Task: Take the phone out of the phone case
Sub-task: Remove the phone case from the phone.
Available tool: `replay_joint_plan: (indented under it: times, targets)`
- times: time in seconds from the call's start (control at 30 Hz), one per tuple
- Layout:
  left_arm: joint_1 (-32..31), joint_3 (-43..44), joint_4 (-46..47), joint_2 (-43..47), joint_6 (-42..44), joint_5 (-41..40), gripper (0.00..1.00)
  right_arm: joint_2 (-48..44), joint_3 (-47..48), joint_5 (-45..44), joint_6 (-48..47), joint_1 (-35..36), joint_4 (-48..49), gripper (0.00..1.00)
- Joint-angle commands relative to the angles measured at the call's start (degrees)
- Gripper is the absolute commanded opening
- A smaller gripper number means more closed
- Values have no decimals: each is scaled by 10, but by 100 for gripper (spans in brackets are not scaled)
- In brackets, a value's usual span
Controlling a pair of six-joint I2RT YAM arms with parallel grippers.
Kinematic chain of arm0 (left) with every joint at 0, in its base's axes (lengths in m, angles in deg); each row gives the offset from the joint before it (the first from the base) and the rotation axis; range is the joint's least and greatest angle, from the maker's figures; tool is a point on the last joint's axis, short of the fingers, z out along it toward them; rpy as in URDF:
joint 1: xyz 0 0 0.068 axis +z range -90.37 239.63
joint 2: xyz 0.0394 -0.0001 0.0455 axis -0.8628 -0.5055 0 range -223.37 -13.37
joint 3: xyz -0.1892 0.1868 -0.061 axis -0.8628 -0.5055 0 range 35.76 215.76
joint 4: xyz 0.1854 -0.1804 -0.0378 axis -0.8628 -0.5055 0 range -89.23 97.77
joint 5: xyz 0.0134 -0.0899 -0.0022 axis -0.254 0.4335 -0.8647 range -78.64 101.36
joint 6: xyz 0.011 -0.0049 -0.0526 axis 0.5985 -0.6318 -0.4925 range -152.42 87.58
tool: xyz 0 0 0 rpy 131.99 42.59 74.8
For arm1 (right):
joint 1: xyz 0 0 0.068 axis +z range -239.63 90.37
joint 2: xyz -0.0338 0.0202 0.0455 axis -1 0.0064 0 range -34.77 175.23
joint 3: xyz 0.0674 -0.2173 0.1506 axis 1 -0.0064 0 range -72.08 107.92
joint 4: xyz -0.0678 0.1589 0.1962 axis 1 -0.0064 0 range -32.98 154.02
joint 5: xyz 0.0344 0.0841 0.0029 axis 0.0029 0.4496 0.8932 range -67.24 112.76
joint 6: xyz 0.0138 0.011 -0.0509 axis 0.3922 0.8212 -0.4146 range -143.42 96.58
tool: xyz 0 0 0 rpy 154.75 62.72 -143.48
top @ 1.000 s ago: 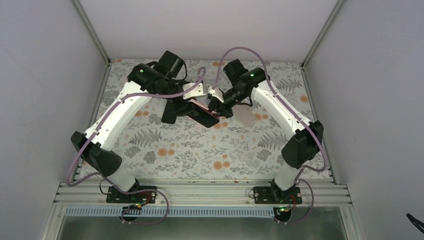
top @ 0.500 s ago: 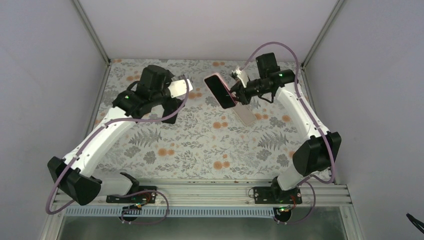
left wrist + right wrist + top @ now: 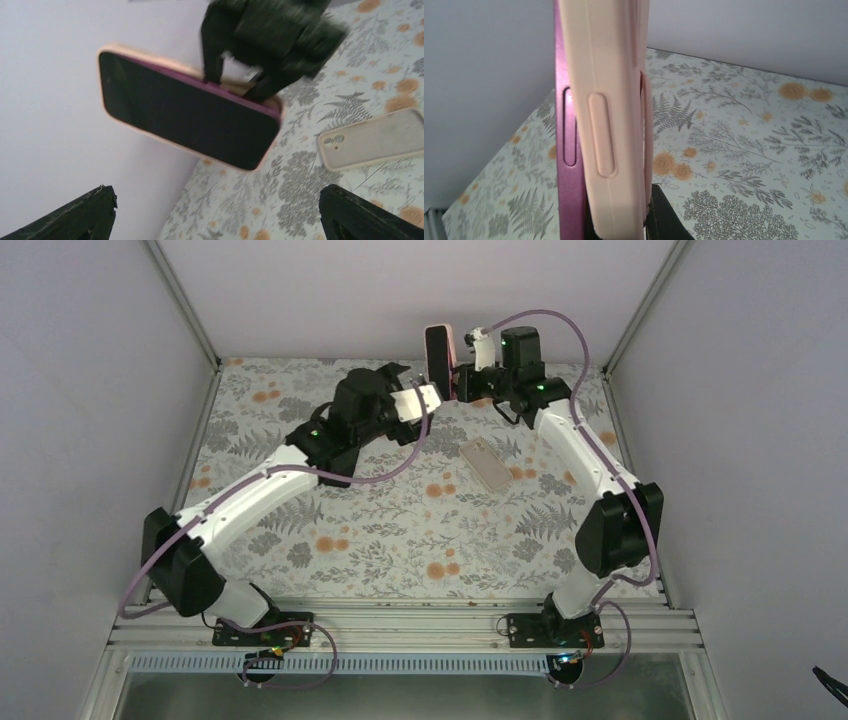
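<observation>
My right gripper (image 3: 462, 382) is shut on the phone in its pink case (image 3: 437, 355) and holds it upright on edge, high at the back of the table. In the right wrist view the purple phone edge (image 3: 569, 150) stands a little out of the pink case (image 3: 611, 125); one black finger (image 3: 671, 217) presses the case's back. My left gripper (image 3: 420, 400) is open and empty just left of the phone. In the left wrist view the black screen (image 3: 187, 112) faces it, between and beyond its wide-apart fingertips (image 3: 92, 215).
A second, empty beige case (image 3: 487, 463) lies flat on the floral table right of centre; it also shows in the left wrist view (image 3: 375, 140). The back wall (image 3: 400, 300) is close behind the phone. Frame posts stand at the back corners.
My right gripper has lifted the cased phone up and back and turned it upright on edge. My left arm has swung right, bringing its open gripper close to the phone.
</observation>
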Motion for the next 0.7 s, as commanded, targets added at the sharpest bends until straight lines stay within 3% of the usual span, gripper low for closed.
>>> replay_joint_plan:
  times: [0.0,0.27,0.67]
  targets:
    - [-10,40,34,-53,-38,31,100,23,29,-50,100,9,81,3]
    - [-10,92,45,-122,-47,42,100,20,37,-81,116,20,92,3]
    - [-9,69,111,-130,-54,-4,100,7,23,-67,100,27,101,3]
